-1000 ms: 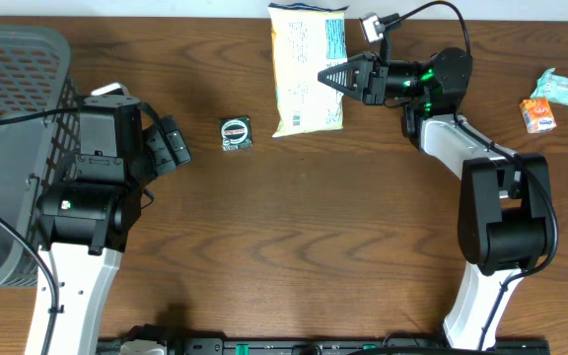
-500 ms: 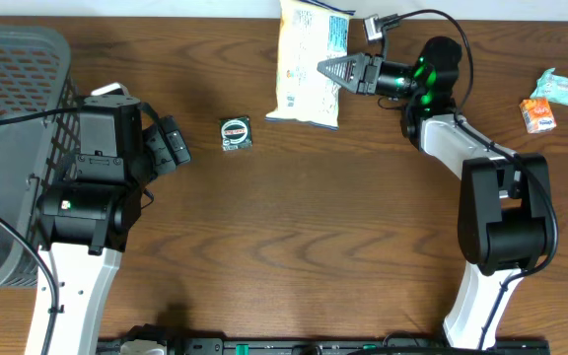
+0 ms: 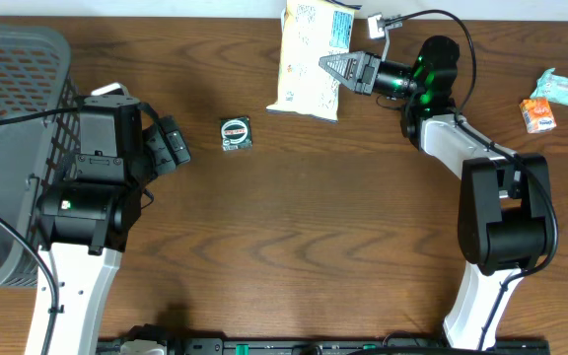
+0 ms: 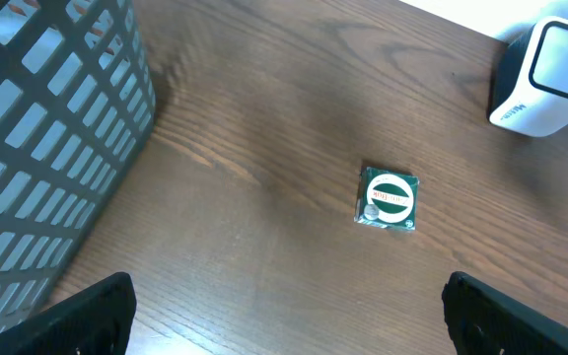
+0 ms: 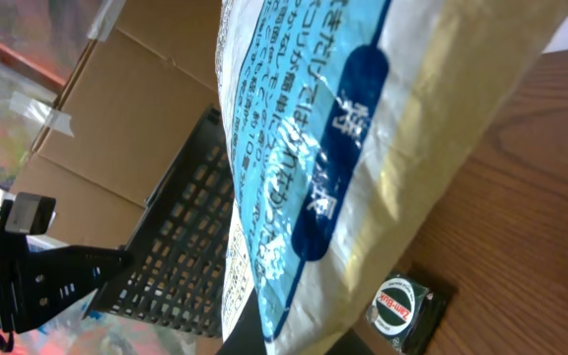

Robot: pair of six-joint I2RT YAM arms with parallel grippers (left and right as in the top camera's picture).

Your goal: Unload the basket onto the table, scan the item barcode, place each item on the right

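A cream and blue snack bag hangs tilted over the table's far edge, and my right gripper is shut on its right side. In the right wrist view the bag fills the middle of the frame, its printed blue face toward the camera, and hides the fingers. A white scanner stands at the top right of the left wrist view. My left gripper rests at the left, open, with only bare wood between its fingertips.
A small green round-label tin lies between the arms, also seen as the tin and the tin. A grey mesh basket fills the left side. Small snack packets lie at the far right.
My right gripper has carried the bag up and toward the far edge, tilting it. The left arm and the tin have not moved.
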